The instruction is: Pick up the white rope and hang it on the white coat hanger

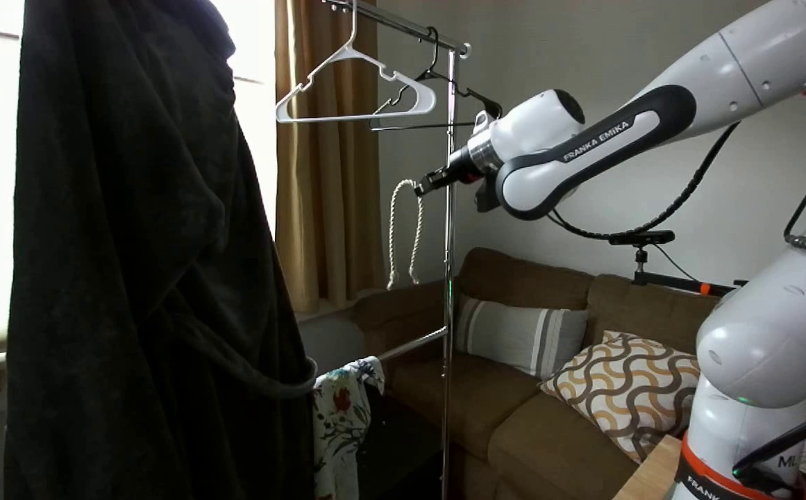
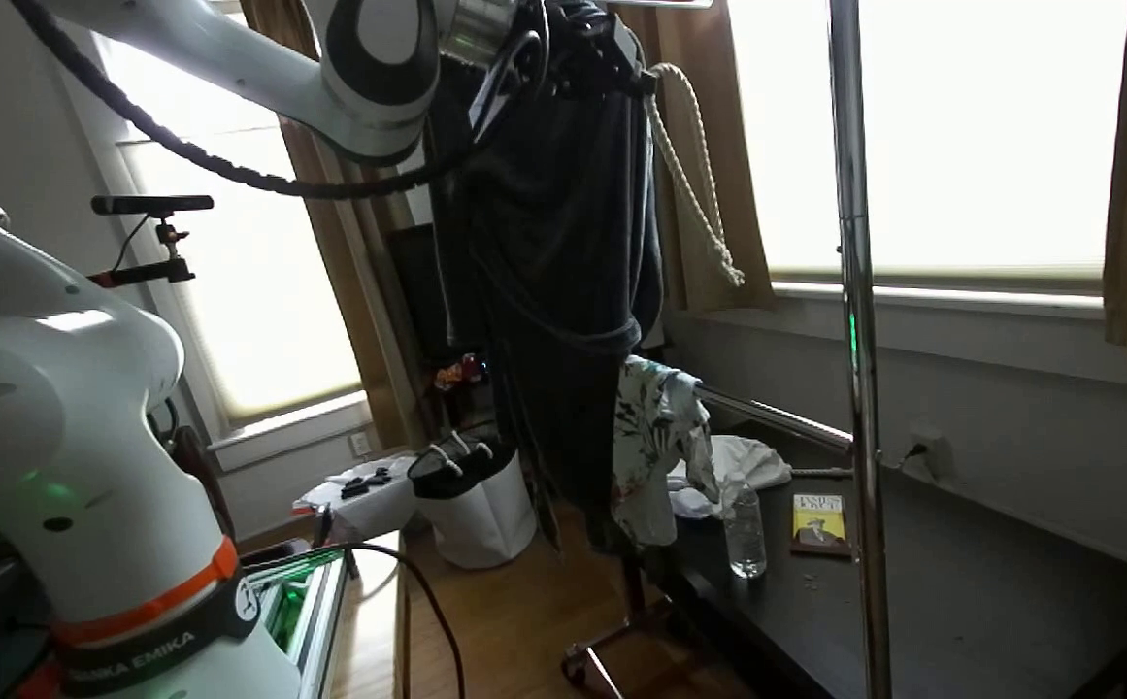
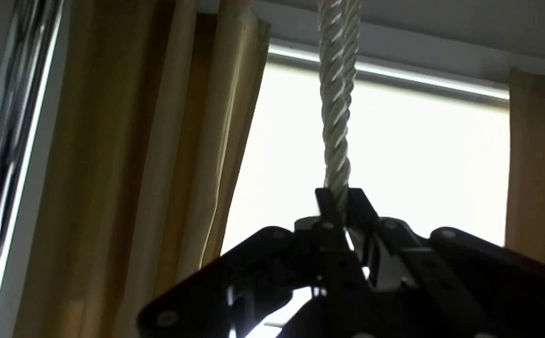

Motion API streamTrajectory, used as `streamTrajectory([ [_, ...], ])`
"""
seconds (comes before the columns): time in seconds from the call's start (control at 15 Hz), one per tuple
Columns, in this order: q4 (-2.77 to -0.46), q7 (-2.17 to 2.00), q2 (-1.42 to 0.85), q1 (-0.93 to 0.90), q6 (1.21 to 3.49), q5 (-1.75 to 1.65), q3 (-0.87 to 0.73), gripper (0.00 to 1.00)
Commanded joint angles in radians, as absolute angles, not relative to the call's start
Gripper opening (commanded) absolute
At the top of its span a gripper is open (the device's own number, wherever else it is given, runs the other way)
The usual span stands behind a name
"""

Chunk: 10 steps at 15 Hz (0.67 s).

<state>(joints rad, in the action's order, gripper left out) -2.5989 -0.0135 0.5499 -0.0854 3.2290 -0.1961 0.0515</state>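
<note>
The white rope (image 1: 392,229) is held in my gripper (image 1: 420,189) and hangs in a loop, both ends down. It also shows in an exterior view (image 2: 713,221) and in the wrist view (image 3: 335,108). In the wrist view the fingertips (image 3: 340,199) are shut on the rope. The white coat hanger (image 1: 350,119) hangs from the rack's top rail. My gripper is below the hanger's bottom bar and towards its right end in that view, apart from it. In an exterior view my gripper (image 2: 646,85) is near the top edge, where the hanger is mostly out of view.
A chrome rack post (image 1: 448,278) stands close to the gripper. A black hanger (image 1: 432,75) hangs behind the white one. A dark robe (image 1: 146,243) and floral cloth (image 2: 660,437) hang nearby. A bottle (image 2: 744,532) and book (image 2: 818,524) stand on a dark table (image 2: 961,602).
</note>
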Motion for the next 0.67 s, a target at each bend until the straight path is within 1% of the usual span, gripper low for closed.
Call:
streamTrajectory([
  [0.0,-2.578,0.048,0.631,-0.068,3.159,-0.181,0.059,0.03],
  [0.47,-2.485,0.121,0.671,-0.085,3.195,-0.193,0.039,0.03],
  [0.6,-2.453,0.154,0.684,-0.089,3.138,-0.207,0.04,0.03],
])
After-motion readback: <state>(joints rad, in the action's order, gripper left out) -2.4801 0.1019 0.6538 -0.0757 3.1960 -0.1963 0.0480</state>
